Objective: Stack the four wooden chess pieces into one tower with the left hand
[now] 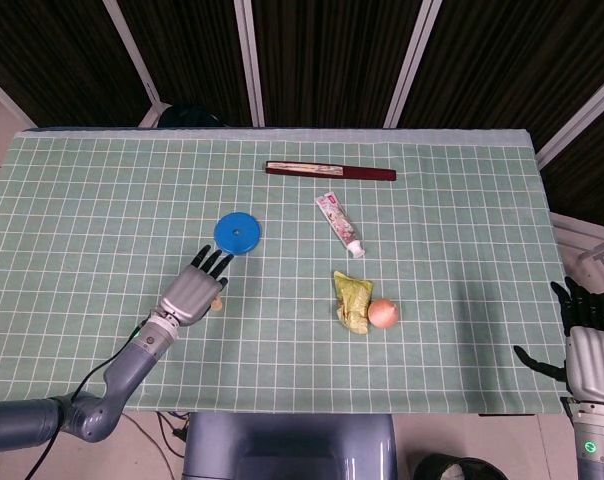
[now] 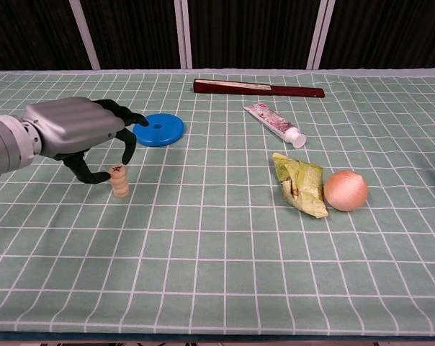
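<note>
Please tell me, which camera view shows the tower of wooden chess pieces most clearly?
The chest view. There the tower of wooden chess pieces stands in side profile, upright on the table, its marked top visible just below the left hand. In the head view the left hand covers most of it; only a small tan bit shows.

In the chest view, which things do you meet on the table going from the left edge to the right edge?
left robot hand → tower of chess pieces → blue disc → toothpaste tube → yellow-green packet → onion. The long dark red fan at the back spans several of these, so it is left out.
</note>
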Robot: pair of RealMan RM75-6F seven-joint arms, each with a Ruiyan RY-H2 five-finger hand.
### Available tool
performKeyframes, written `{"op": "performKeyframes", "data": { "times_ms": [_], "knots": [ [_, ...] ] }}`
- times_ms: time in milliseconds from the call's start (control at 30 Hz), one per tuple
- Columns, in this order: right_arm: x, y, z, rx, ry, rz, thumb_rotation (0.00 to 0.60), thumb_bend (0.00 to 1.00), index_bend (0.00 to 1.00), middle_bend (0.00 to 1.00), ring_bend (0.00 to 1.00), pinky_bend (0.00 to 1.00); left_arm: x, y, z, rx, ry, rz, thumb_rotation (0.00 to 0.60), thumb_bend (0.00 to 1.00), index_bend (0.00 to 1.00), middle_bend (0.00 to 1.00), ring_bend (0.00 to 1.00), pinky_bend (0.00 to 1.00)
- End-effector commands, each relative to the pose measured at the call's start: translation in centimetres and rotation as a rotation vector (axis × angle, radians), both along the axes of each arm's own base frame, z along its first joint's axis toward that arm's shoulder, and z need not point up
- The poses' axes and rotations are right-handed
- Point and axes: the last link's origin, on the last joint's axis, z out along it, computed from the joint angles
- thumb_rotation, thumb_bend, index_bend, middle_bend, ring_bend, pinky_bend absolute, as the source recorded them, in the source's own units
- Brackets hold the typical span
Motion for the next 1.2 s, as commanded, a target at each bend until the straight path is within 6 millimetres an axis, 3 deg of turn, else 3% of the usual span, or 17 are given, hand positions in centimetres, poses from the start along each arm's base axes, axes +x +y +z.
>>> {"op": "performKeyframes", "data": {
  "times_ms": [33,433,567,767,1033,1200],
  "knots": [
    [0.0,0.0,0.0,0.001,0.0,0.0,0.6,0.23,0.08,0.01,0.0,0.0,0.0,-0.1,0.0,-0.001,0.004,-0.003,0.6,0.34,0.43,0.04,0.0,0.0],
    [0.0,0.0,0.0,-0.001,-0.001,0.0,0.6,0.23,0.08,0.01,0.0,0.0,-0.2,-0.2,0.8,0.016,-0.006,-0.005,0.6,0.33,0.42,0.04,0.0,0.0],
    [0.0,0.0,0.0,-0.002,-0.001,0.001,0.6,0.23,0.08,0.01,0.0,0.0,-0.2,-0.3,2.0,0.046,-0.039,-0.003,0.6,0.33,0.36,0.04,0.0,0.0],
    [0.1,0.0,0.0,-0.001,0.001,0.007,0.6,0.23,0.08,0.01,0.0,0.0,-2.0,-1.5,6.1,0.155,-0.138,0.056,0.6,0.28,0.24,0.03,0.0,0.0],
    [0.2,0.0,-0.1,0.006,0.025,0.04,0.6,0.23,0.08,0.01,0.0,0.0,-7.6,-4.8,13.2,0.343,-0.26,0.148,0.6,0.27,0.11,0.0,0.0,0.0],
    [0.4,0.1,-0.2,0.022,0.043,0.066,0.6,0.23,0.08,0.01,0.0,0.0,-10.6,-6.6,16.4,0.416,-0.295,0.189,0.6,0.26,0.08,0.0,0.0,0.0]
  ]
}}
